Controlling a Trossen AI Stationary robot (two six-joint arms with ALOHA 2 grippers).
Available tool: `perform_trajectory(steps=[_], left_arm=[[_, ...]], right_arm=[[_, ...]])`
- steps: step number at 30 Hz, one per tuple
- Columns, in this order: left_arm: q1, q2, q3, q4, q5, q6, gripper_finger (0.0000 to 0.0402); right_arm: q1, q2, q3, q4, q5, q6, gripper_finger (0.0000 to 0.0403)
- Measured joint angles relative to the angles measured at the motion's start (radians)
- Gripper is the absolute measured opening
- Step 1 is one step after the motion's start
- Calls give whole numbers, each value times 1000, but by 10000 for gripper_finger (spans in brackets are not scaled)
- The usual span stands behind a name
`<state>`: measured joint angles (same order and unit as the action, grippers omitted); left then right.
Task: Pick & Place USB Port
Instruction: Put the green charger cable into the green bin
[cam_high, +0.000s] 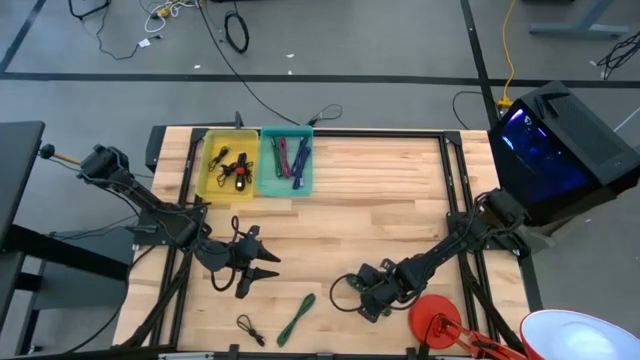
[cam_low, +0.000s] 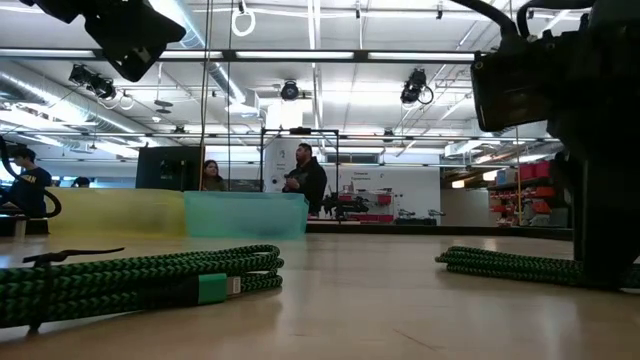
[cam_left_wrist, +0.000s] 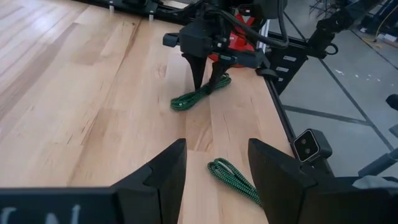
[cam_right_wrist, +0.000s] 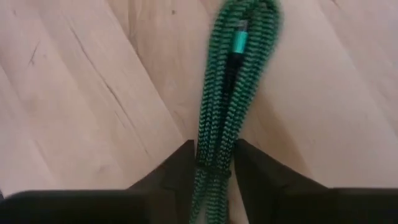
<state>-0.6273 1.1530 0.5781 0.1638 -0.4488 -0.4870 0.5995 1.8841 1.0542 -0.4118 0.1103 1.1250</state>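
One green braided cable (cam_right_wrist: 233, 93), light and floppy, lies bundled; the right end effector (cam_right_wrist: 214, 163) closes around its middle.

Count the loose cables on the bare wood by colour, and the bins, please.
Green braided cables: 2
Black cable: 1
Yellow bin: 1
Teal bin: 1
Total: 5
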Motion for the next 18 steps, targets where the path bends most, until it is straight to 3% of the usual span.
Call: perform_trajectory(steps=[6,12,15,18], left_arm=[[0,0,0,0,0,0,177],[0,0,0,0,-7,-8,177],[1,0,0,13,-53,-28,177],[17,0,0,78,-99,49,177]], right_arm=[[-2,-1,1,-31,1,-1,17],[-26,-45,0,6,28,-73,8],[-48,-110,39,17,131,-168,4],[-67,-179,86,51,254,-282,2]])
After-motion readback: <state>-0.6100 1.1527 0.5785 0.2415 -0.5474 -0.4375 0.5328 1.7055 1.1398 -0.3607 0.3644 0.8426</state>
